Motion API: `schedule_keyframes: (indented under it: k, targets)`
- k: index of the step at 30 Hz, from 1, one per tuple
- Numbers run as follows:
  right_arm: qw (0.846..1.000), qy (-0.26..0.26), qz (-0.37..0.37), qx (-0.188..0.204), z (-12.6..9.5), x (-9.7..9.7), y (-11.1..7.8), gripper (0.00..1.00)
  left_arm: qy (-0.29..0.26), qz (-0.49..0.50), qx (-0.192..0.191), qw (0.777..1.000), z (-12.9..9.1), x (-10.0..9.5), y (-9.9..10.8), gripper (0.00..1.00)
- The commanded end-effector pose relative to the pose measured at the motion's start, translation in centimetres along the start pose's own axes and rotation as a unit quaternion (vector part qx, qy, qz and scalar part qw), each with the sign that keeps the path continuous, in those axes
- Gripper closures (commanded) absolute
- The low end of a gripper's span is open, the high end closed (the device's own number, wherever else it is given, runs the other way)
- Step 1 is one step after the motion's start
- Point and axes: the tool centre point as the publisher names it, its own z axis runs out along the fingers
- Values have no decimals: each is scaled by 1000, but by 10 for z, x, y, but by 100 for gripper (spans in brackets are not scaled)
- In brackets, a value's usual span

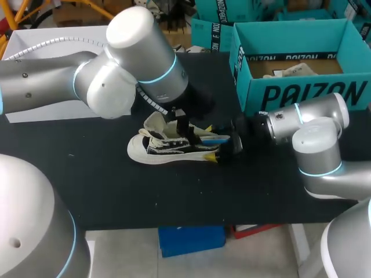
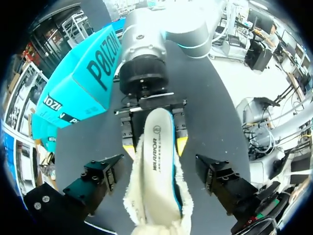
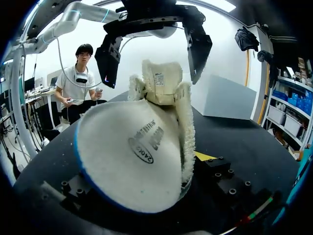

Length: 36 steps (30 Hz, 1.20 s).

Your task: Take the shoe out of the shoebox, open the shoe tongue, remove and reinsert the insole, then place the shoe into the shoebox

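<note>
One black table (image 1: 116, 191) carries everything. Two grey arms reach over it. The left arm (image 1: 116, 63) comes in from the left side and ends above the middle of the table. The right arm (image 1: 316, 139) comes in low from the right and points toward the middle.

The teal shoebox (image 1: 301, 95) stands open at the far right of the table, behind the right arm and well apart from the shoe.

The shoe (image 1: 165, 147), black and white with a fuzzy cream collar, sits upright on its sole near the middle of the table. Its toe points left and its heel points toward the right arm. Its tongue (image 3: 160, 81) stands up at the front of the opening, under the left arm's wrist.

The white insole (image 2: 159, 147), blue along its edge, lies partly in the shoe. Its heel end sticks out over the back of the collar toward the right arm, and in the right wrist view its printed top side faces the camera.

The left end effector (image 2: 157, 174) hangs over the shoe with its black fingers spread wide on either side of it, touching nothing, so it is open.

The right end effector (image 2: 155, 147) has its two yellow tips against the shoe's heel from opposite sides, gripping the shoe there, with the insole's heel end lying between and above them.
</note>
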Motion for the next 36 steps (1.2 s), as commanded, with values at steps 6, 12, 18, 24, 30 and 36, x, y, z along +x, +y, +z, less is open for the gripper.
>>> schedule_keyframes:
  k: [6,12,18,24,30,36]
  targets:
    - [1000,0,1,1,3,0,-2,100,2,39,12,999,17,5,-6,0]
    - [1000,0,1,1,3,0,-2,100,3,64,5,998,29,6,-9,0]
    - [1000,0,1,1,3,0,-2,100,2,80,1,997,39,1,-12,0]
    - [1000,0,1,1,3,0,-2,100,2,81,-2,997,48,-2,-14,3]
    - [1000,0,1,1,3,0,-2,100,4,79,-5,997,54,-7,-15,100]
    - [1000,0,1,1,3,0,-2,100,4,76,-5,997,53,-7,-17,100]
